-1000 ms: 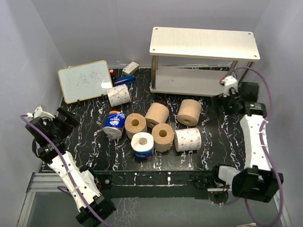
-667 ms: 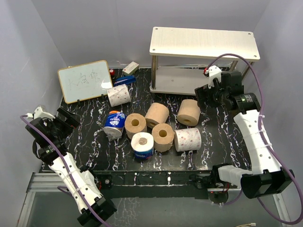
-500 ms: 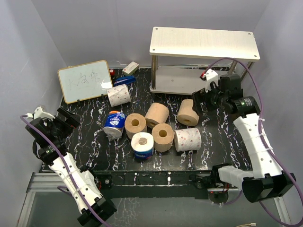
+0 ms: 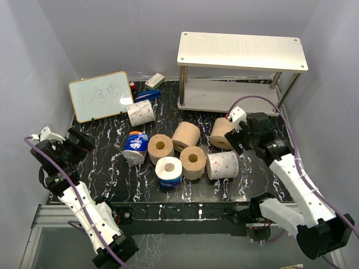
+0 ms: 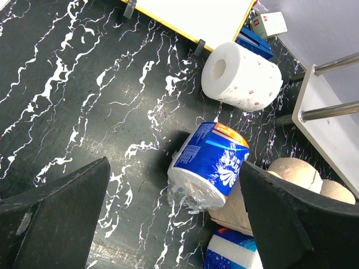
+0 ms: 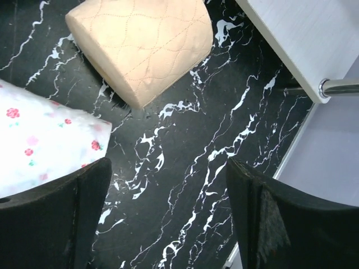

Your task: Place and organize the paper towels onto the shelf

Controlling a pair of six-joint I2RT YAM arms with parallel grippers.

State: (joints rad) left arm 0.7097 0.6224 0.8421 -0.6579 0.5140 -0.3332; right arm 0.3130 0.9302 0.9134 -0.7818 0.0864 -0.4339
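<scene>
The shelf (image 4: 242,51) holds nothing yet, all paper towels (image 4: 193,161) lying about the table (image 4: 106,162) middle (left gripper (image 5: 168,218) and right gripper (image 6: 168,218) both gape, empty).

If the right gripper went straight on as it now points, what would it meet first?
Probably the tan roll: the wrist view shows it ahead of the open fingers of the right gripper. The flowered white roll lies off to one side, though depth is unclear.
</scene>
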